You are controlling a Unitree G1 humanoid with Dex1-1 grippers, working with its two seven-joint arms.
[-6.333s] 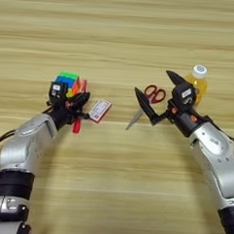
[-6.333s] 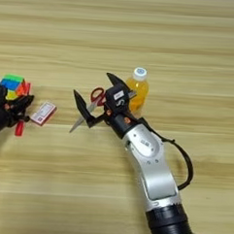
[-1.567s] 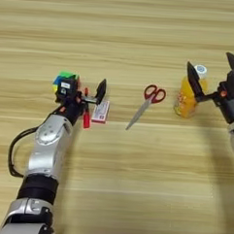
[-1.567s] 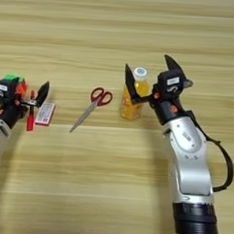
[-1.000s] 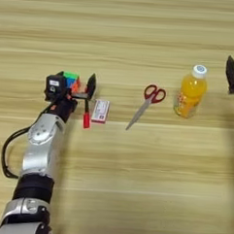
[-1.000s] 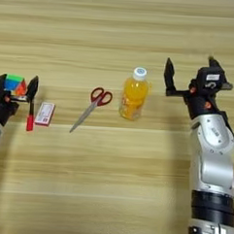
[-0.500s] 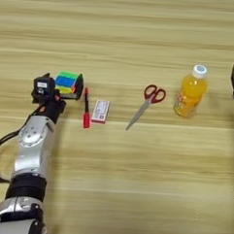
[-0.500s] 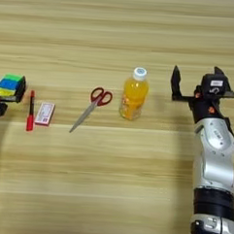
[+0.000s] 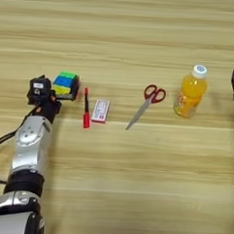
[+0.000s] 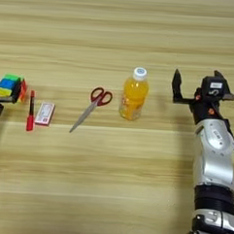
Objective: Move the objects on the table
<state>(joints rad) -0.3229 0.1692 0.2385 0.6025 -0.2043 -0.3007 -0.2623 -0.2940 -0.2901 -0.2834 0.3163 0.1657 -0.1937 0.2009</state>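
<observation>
Light wooden table [image 9: 123, 36] with plank-like grain, five items in a row: multicoloured puzzle cube [image 9: 66, 84] far left, then red pen [image 9: 86, 108], red-white card [image 9: 100, 111], red-handled scissors [image 9: 147, 104], orange drink bottle [image 9: 190, 92] with white cap. No readable writing anywhere. Left gripper [image 9: 41, 89] just left of the cube, fingers open. Right gripper [image 10: 196, 84] spread wide, holding nothing, right of the bottle.

Both eyes look steeply down from the robot's head onto the table [image 9: 115, 187], at middling range. They share the bottle [image 10: 133, 94] and scissors [image 10: 93, 104]; left of the right gripper [image 10: 197, 85], the left eye alone reaches the whole left gripper [image 9: 41, 86].
</observation>
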